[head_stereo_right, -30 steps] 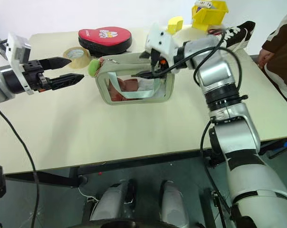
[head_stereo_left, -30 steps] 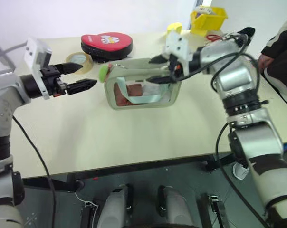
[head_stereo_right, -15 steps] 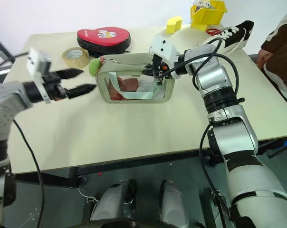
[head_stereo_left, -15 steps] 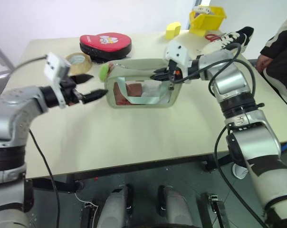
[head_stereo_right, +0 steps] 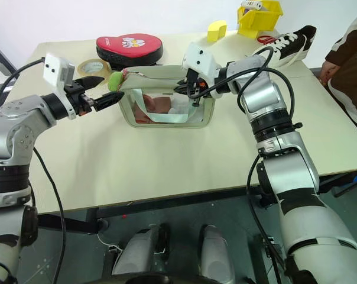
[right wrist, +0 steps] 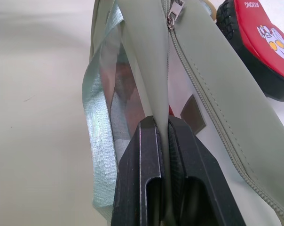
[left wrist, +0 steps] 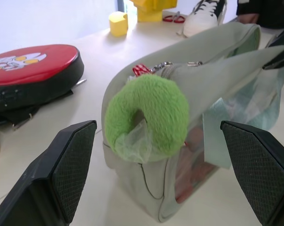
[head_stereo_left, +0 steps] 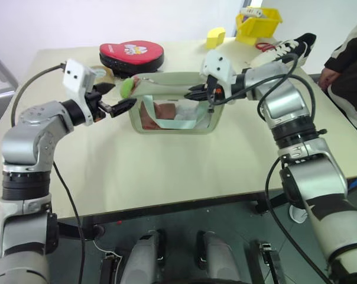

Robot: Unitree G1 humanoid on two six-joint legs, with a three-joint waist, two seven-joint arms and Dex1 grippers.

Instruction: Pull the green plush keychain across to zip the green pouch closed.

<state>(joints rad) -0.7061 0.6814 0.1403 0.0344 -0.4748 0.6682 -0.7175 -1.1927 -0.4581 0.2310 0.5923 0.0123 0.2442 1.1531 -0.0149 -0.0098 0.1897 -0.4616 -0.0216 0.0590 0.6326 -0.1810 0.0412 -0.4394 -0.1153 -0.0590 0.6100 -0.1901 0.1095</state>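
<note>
Green pouch (head_stereo_left: pixel 174 111) stands mid-table, right gripper (head_stereo_left: pixel 193 93) clamped on its top edge, and the wide-open left gripper (head_stereo_left: pixel 118 98) sits right at the green plush keychain (head_stereo_left: pixel 127 87) on the pouch's left end.

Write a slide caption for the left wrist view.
Open left claw frames the keychain at the pouch end.
</note>
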